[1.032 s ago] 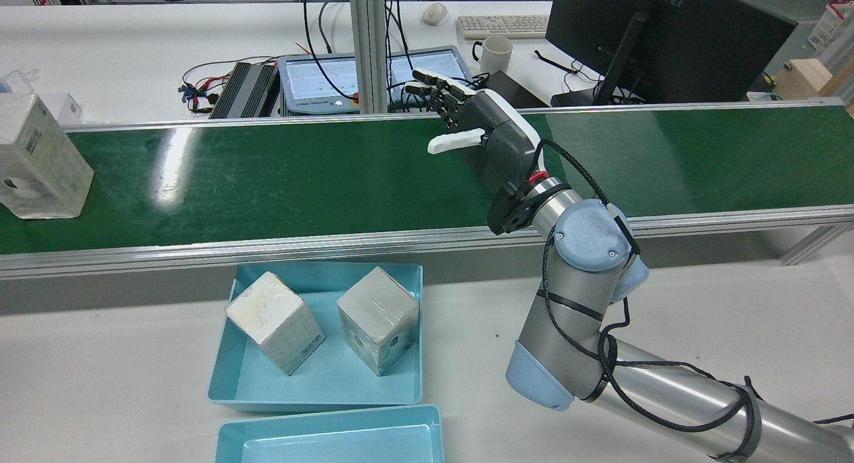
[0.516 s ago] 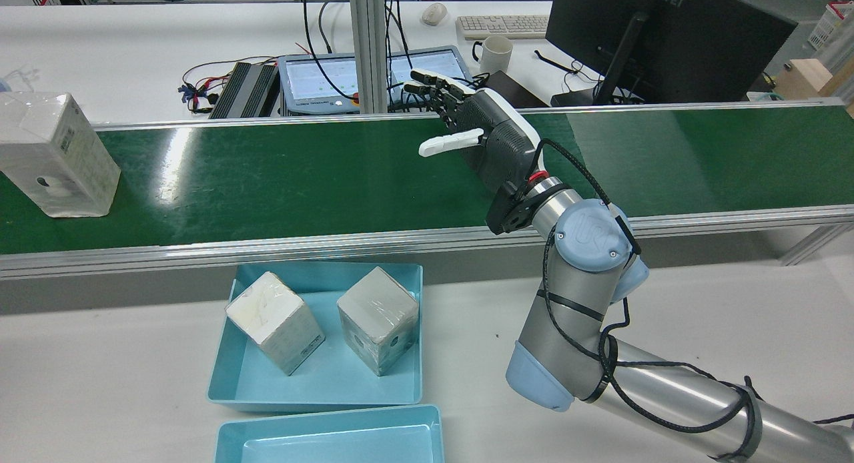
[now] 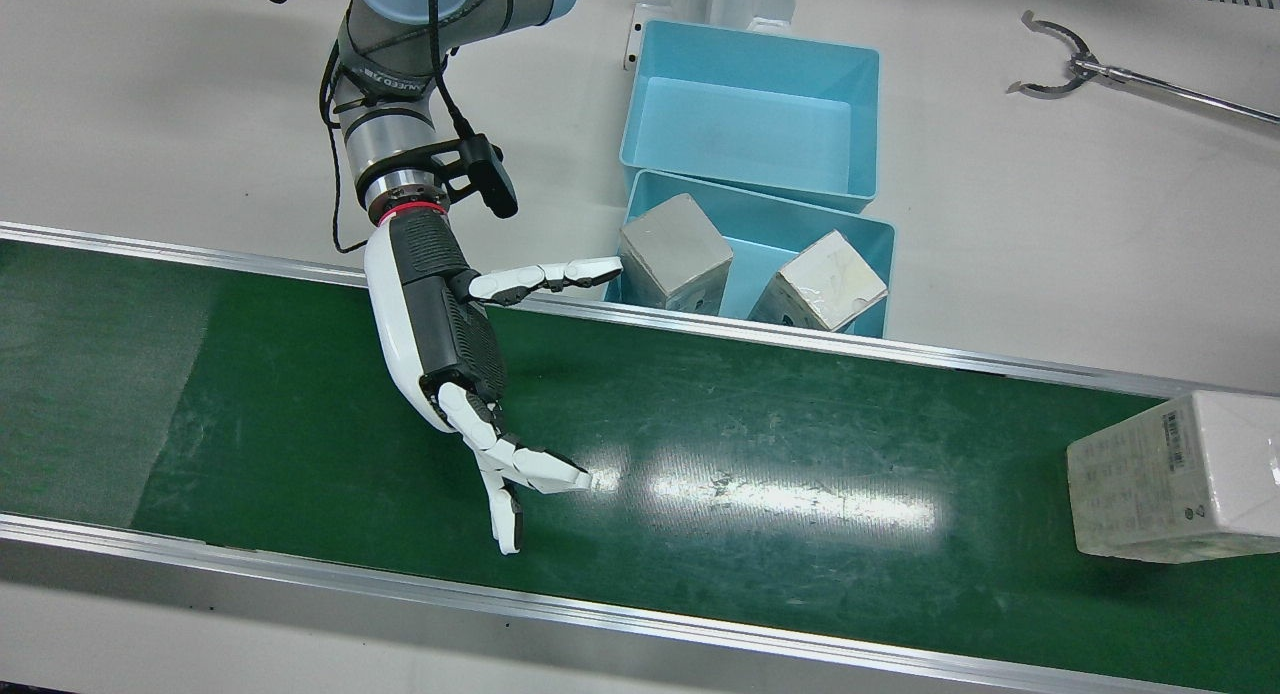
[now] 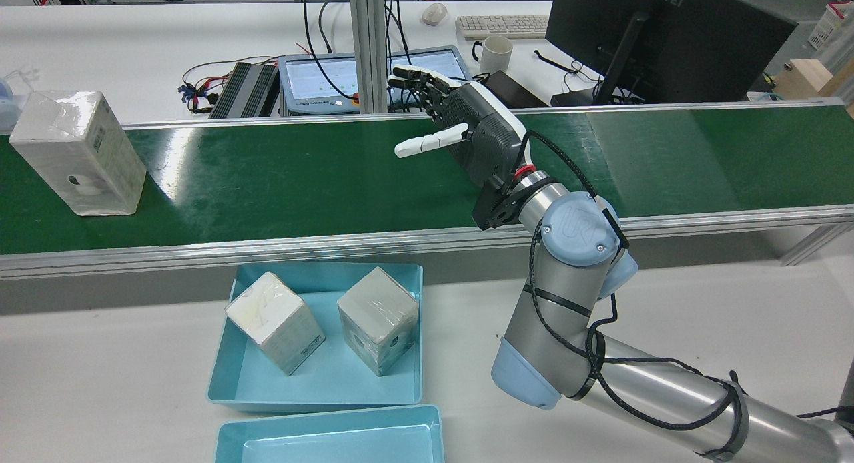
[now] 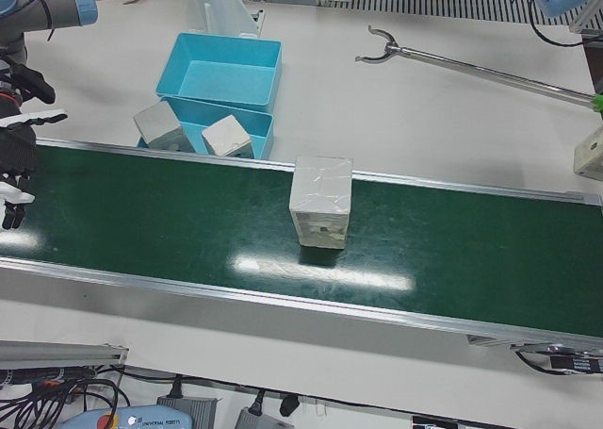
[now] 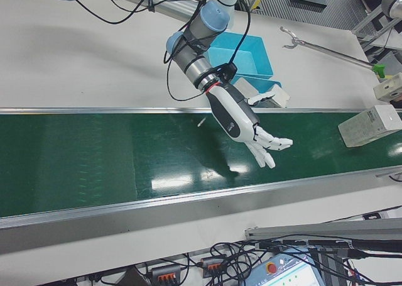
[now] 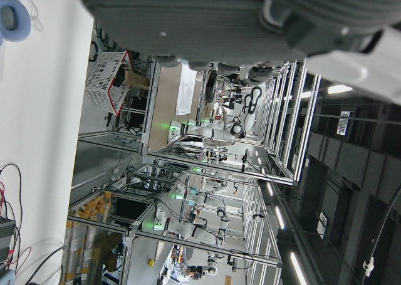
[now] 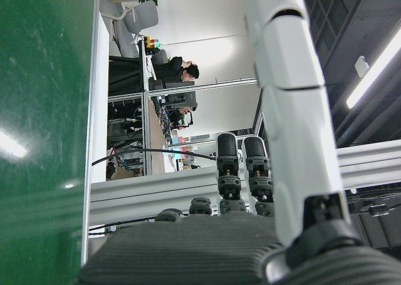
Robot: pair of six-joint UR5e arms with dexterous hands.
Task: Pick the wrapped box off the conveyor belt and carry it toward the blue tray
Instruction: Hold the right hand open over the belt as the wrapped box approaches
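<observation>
One wrapped box (image 4: 79, 153), glossy film over white card, stands upright on my green conveyor belt (image 4: 280, 176), well apart from my right hand (image 4: 460, 133). That hand hovers empty, fingers spread. Two filmed cubes sit in the blue tray (image 4: 230, 376); the left hand is open and empty.

The wrapped box (image 4: 78, 153) is farther along the conveyor belt (image 4: 300, 176) from its left end; the right hand (image 4: 460, 133) shifts toward it.

Right arm (image 4: 667, 389): silver metal tubes, pale blue joint caps, "UR" mark and small screws on round cap, black cable looped along links. Red ring at wrist. Right hand (image 3: 445, 339): black ribbed back, white shell edge, white fingers (image 3: 530, 467) with black joints.
</observation>
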